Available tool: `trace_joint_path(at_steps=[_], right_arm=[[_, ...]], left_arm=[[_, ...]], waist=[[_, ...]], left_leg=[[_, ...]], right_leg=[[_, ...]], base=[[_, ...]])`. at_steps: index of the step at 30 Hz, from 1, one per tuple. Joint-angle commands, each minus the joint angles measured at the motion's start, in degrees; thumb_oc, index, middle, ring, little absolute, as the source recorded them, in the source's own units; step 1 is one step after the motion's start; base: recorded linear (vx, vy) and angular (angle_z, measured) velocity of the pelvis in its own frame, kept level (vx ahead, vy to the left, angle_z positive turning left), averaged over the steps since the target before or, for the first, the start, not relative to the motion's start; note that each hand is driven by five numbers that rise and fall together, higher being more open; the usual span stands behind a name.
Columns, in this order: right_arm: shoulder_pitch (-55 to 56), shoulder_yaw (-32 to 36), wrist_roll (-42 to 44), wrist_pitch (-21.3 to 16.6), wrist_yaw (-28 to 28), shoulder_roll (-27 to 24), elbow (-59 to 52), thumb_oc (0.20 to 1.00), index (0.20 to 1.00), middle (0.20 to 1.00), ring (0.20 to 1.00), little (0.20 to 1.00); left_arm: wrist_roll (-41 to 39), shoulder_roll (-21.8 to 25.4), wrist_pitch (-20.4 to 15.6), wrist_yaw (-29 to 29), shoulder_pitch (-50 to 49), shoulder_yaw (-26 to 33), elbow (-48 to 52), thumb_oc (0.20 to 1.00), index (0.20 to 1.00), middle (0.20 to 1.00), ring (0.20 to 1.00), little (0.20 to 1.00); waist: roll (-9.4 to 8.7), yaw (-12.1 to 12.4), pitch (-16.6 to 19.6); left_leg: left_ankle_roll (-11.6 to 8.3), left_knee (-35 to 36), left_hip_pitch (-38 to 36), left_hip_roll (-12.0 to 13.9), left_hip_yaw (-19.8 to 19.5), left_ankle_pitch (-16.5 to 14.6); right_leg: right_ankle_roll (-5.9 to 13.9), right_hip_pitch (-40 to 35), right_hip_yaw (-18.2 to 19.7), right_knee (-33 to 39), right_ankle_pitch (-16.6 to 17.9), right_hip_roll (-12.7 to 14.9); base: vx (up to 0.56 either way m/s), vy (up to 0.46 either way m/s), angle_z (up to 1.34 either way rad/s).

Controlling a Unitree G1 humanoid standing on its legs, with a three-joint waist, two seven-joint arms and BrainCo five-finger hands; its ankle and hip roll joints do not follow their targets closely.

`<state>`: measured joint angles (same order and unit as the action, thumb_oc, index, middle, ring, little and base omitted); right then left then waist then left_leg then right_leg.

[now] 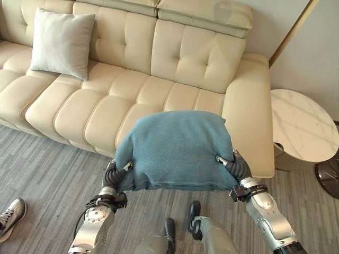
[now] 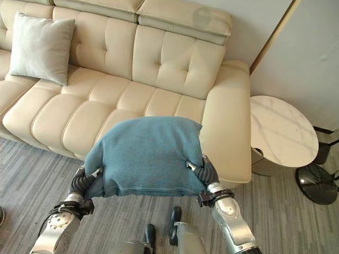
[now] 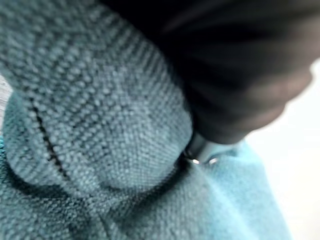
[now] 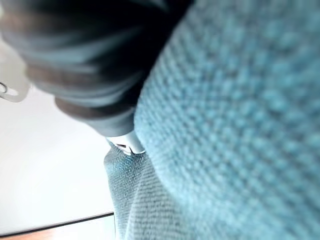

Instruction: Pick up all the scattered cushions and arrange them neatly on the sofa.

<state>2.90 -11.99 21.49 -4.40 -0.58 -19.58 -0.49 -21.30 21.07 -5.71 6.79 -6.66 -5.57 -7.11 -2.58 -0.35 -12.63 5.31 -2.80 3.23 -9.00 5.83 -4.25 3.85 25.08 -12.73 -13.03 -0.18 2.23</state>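
With the teal cushion pinched at its lower corners by left hand and right hand, the sofa seat lies straight ahead, cushion's long axis running at a slight angle to its front edge

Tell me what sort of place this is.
Most likely a living room, or a room set up as one. A cream tufted sofa with a grey cushion on it stands on grey carpet, and a round marble-topped side table sits beside its arm.
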Motion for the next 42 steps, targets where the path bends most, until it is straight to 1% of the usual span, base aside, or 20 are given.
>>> trace_joint_path(at_steps=[1, 5, 7, 8, 9, 10, 11, 15, 17, 18, 21, 27, 29, 33, 34, 35, 36, 37, 39, 42], right_arm=[[-2.56, 1.49, 3.93, -6.42, -2.90, 2.05, -7.40, 0.200, 0.200, 0.200, 0.200, 0.200], [-0.60, 3.46, 4.17, -6.47, -2.31, 0.94, -7.11, 0.200, 0.200, 0.200, 0.200, 0.200], [-0.59, 3.83, 4.42, -6.78, -2.12, 0.20, -7.08, 0.200, 0.200, 0.200, 0.200, 0.200], [-0.74, 4.10, 4.44, -6.61, -1.70, -0.33, -6.62, 0.200, 0.200, 0.200, 0.200, 0.200], [-1.26, 4.62, 4.14, -6.37, -1.00, -0.58, -6.18, 0.200, 0.200, 0.200, 0.200, 0.200], [-1.29, 4.63, 4.13, -6.37, -0.99, -0.53, -6.18, 0.200, 0.200, 0.200, 0.200, 0.200], [-1.53, 4.84, 4.13, -6.29, -0.81, -0.40, -6.16, 0.200, 0.200, 0.200, 0.200, 0.200], [-1.88, 5.00, 2.83, -6.56, 0.22, -0.07, -5.25, 0.200, 0.200, 0.200, 0.200, 0.200], [-1.51, 5.18, 2.46, -6.29, -0.20, 0.29, -5.50, 0.200, 0.200, 0.200, 0.200, 0.200], [-1.51, 4.59, 0.96, -5.48, -0.80, 0.48, -5.40, 0.200, 0.200, 0.200, 0.200, 0.200], [-3.35, 2.78, -0.52, -4.67, -1.62, 1.17, -4.56, 0.200, 0.200, 0.200, 0.200, 0.200], [-8.38, -0.21, -2.36, -4.78, -0.95, 3.02, -3.23, 0.200, 0.200, 0.200, 0.200, 0.200], [-12.34, -1.48, -3.21, -5.67, 1.33, 3.99, -2.03, 0.200, 0.200, 0.200, 0.200, 0.200], [-29.40, -5.74, -8.73, -8.33, 9.74, 6.64, 1.83, 0.200, 0.200, 0.200, 0.200, 0.200], [-29.45, -5.72, -8.73, -8.34, 9.74, 6.64, 1.86, 0.200, 0.200, 0.200, 0.200, 0.200], [-40.07, -7.45, -11.17, -9.25, 14.56, 7.05, 6.23, 0.200, 0.200, 0.200, 0.200, 0.200], [-50.30, -8.27, -15.44, -8.97, 19.69, 5.54, 10.85, 0.200, 0.200, 0.200, 0.200, 0.200], [-55.53, -8.55, -17.17, -8.68, 22.15, 4.69, 13.54, 0.200, 0.200, 0.200, 0.200, 0.200], [-59.77, -8.69, -18.15, -8.07, 24.34, 3.92, 16.21, 0.200, 0.200, 0.200, 0.200, 0.200], [-74.10, -8.76, -19.24, -5.96, 30.44, 0.16, 26.53, 0.200, 0.200, 0.200, 0.200, 0.200]], left_arm=[[1.26, 0.66, -5.56, -1.69, 1.87, -1.32, 9.82, 0.200, 0.200, 0.200, 0.200, 0.200], [1.08, 0.44, -5.31, -2.76, 1.55, -2.03, 9.91, 0.200, 0.200, 0.200, 0.200, 0.200], [0.81, 0.35, -5.42, -2.99, 1.43, -2.05, 9.70, 0.200, 0.200, 0.200, 0.200, 0.200], [0.46, 0.13, -5.28, -3.02, 1.64, -2.20, 9.08, 0.200, 0.200, 0.200, 0.200, 0.200], [0.69, 0.16, -4.89, -2.97, 1.72, -2.05, 8.66, 0.200, 0.200, 0.200, 0.200, 0.200], [0.69, 0.20, -4.88, -2.97, 1.75, -2.04, 8.65, 0.200, 0.200, 0.200, 0.200, 0.200], [0.99, 0.44, -4.84, -3.08, 1.37, -2.05, 8.95, 0.200, 0.200, 0.200, 0.200, 0.200], [1.62, 0.46, -5.06, -1.54, 1.56, -1.68, 8.94, 0.200, 0.200, 0.200, 0.200, 0.200], [1.52, 0.25, -4.92, -2.08, 1.45, -1.83, 9.17, 0.200, 0.200, 0.200, 0.200, 0.200], [1.36, 0.66, -4.90, -2.98, 0.36, -1.67, 9.81, 0.200, 0.200, 0.200, 0.200, 0.200], [1.57, 2.09, -4.92, -3.18, -0.22, -0.55, 9.98, 0.200, 0.200, 0.200, 0.200, 0.200], [3.06, 3.33, -5.72, -0.89, 1.25, 0.89, 8.92, 0.200, 0.200, 0.200, 0.200, 0.200], [3.67, 3.16, -6.51, 1.87, 4.78, 0.12, 7.18, 0.200, 0.200, 0.200, 0.200, 0.200], [6.27, 4.51, -8.99, 10.93, 21.93, -4.12, -0.28, 0.200, 0.200, 0.200, 0.200, 0.200], [6.27, 4.51, -9.01, 10.94, 21.99, -4.14, -0.32, 0.200, 0.200, 0.200, 0.200, 0.200], [8.90, 7.34, -10.05, 15.69, 31.99, -6.04, -4.58, 0.200, 0.200, 0.200, 0.200, 0.200], [9.44, 9.09, -10.81, 19.49, 41.66, -7.97, -9.39, 0.200, 0.200, 0.200, 0.200, 0.200], [9.91, 10.24, -10.97, 21.43, 46.42, -9.13, -11.39, 0.200, 0.200, 0.200, 0.200, 0.200], [10.13, 10.88, -11.07, 22.73, 50.56, -9.98, -12.83, 0.200, 0.200, 0.200, 0.200, 0.200], [9.63, 12.02, -10.71, 26.14, 65.17, -14.09, -21.66, 0.200, 0.200, 0.200, 0.200, 0.200]], waist=[[-0.78, -0.98, 1.57], [0.19, -2.81, 3.71], [0.51, -3.48, 3.98], [-0.22, -3.61, 3.69], [-1.21, -2.76, 2.97], [-1.40, -2.77, 3.07], [-2.00, -2.26, 2.98], [-1.75, -0.48, 1.85], [-1.59, -0.47, 2.18], [-1.52, -0.35, 2.97], [-1.63, 0.59, 3.76], [-1.21, 2.02, 4.68], [-0.61, 2.02, 4.82], [0.63, 1.69, 2.89], [0.63, 1.70, 2.90], [1.24, 2.00, 2.05], [1.67, 2.40, 1.46], [1.85, 2.81, 0.92], [1.87, 3.24, 0.45], [2.24, 4.15, -1.01]], left_leg=[[-4.71, -4.41, -5.33, 1.51, -7.73, -7.26], [-7.89, -7.34, -5.48, 4.91, -6.56, -6.01], [-9.39, -13.50, -4.03, 7.01, -4.60, -3.86], [-9.17, -18.27, -0.65, 8.58, -2.64, -2.34], [-7.22, -19.07, 3.67, 9.42, -1.20, -5.35], [-7.16, -18.86, 3.80, 9.23, -1.14, -5.04], [-6.91, -15.84, 5.48, 8.66, -2.32, -6.10], [-8.62, -9.88, 10.74, 6.67, -8.12, -0.55], [-8.68, -8.70, 10.05, 6.84, -9.59, -0.12], [-7.62, -7.48, 8.60, 6.38, -8.63, -0.50], [-5.94, -5.03, 5.90, 6.96, -5.16, -0.67], [-4.70, -2.70, 4.74, 6.87, -2.17, -0.73], [-4.66, -1.77, 5.30, 6.62, -2.03, -0.27], [-4.70, -0.53, 10.32, 6.20, -1.68, 1.55], [-4.70, -0.55, 10.37, 6.20, -1.68, 1.54], [-4.91, -0.28, 13.37, 5.94, -1.34, 2.61], [-5.19, -0.08, 15.51, 5.76, -1.58, 3.56], [-5.37, -0.09, 16.29, 5.65, -1.91, 3.81], [-5.48, 0.26, 17.13, 5.48, -2.20, 4.53], [-6.05, 1.16, 19.95, 5.21, -3.45, 6.22]], right_leg=[[2.10, -8.96, 0.86, 6.56, 1.67, -0.24], [1.17, -11.60, -1.22, 7.53, 0.99, 0.05], [0.16, -14.10, -0.52, 8.45, -0.11, -1.12], [-0.32, -16.06, 0.64, 9.46, -1.00, -1.01], [-0.11, -18.09, 2.92, 10.17, -1.61, -0.61], [-0.08, -17.91, 2.95, 10.24, -1.46, -0.43], [0.33, -18.74, 4.71, 10.49, -1.68, -0.28], [0.12, -20.23, 8.66, 9.88, -2.70, -1.23], [0.34, -20.46, 10.25, 8.93, -3.30, -1.65], [0.85, -20.52, 12.45, 8.05, -3.36, -1.14], [2.09, -20.09, 15.24, 7.64, -2.54, -0.30], [3.58, -19.24, 15.21, 8.96, -0.86, 1.14], [3.60, -18.43, 14.96, 9.88, -0.25, 1.61], [3.84, -12.67, 15.68, 10.35, 1.55, 1.76], [3.84, -12.61, 15.68, 10.32, 1.55, 1.76], [3.97, -9.65, 15.84, 10.29, 2.44, 1.76], [3.98, -7.25, 15.56, 10.20, 2.88, 1.87], [3.97, -6.64, 15.33, 10.18, 2.68, 1.89], [3.93, -5.60, 15.25, 10.28, 3.05, 1.96], [4.03, -2.29, 14.39, 10.21, 3.31, 1.93]], base=[[0.29, -0.079, 0.67], [0.26, -0.125, 0.82], [0.23, -0.095, 0.72], [0.25, -0.045, 0.08], [0.16, -0.024, -0.36], [0.19, 0.063, -0.79], [0.14, 0.093, -0.82], [0.17, 0.139, -0.97], [0.21, 0.236, -1.35], [0.28, 0.331, -0.98], [0.19, 0.246, -1.11], [0.05, 0.072, -0.44], [-0.03, 0.006, 0.00], [-0.16, 0.010, 0.01], [-0.21, 0.033, 0.02], [-0.19, 0.026, 0.04], [-0.21, 0.016, 0.02], [-0.11, -0.017, 0.00], [-0.05, -0.021, -0.11], [-0.06, -0.033, 0.10]])
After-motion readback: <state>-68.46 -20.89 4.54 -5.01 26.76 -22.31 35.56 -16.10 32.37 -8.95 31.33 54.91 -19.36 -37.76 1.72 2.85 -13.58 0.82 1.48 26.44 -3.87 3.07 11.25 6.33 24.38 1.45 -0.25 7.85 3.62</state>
